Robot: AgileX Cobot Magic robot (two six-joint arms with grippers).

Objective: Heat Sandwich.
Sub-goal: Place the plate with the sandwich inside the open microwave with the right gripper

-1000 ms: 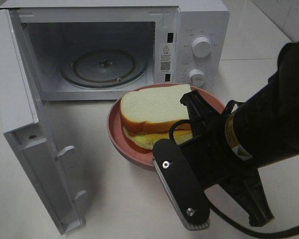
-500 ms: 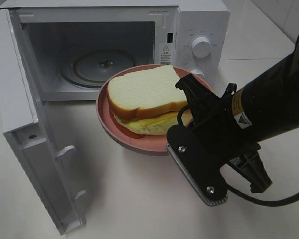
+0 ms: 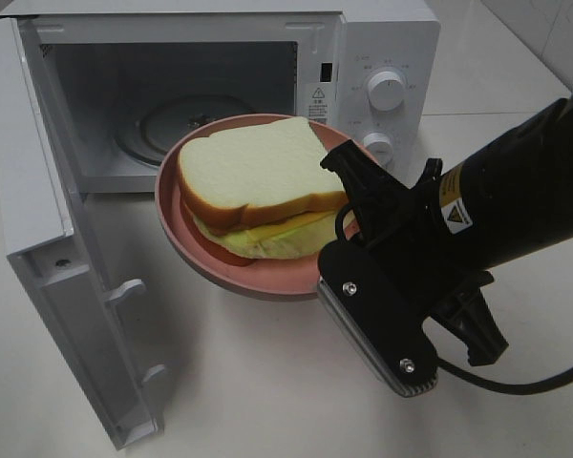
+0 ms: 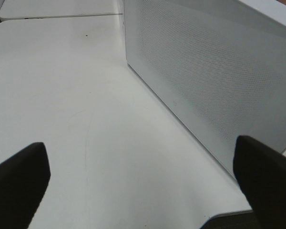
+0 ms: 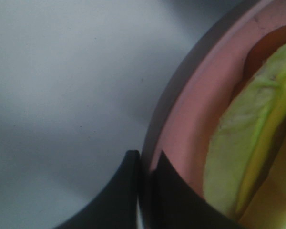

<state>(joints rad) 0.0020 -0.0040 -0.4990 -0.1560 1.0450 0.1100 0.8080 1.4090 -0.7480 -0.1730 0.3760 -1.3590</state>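
The right end effector clamps the rim of the pink plate, sandwich aboard, before the open microwave; the left end effector gapes apart.

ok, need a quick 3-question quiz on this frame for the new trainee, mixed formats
1. True or false: the microwave door is shut.
2. The right gripper is clamped on: A) a bread slice B) the rim of the pink plate C) a microwave dial.
3. Short answer: what lies on the pink plate?
Key: 1 false, it stands open. 2 B. 3 the sandwich.
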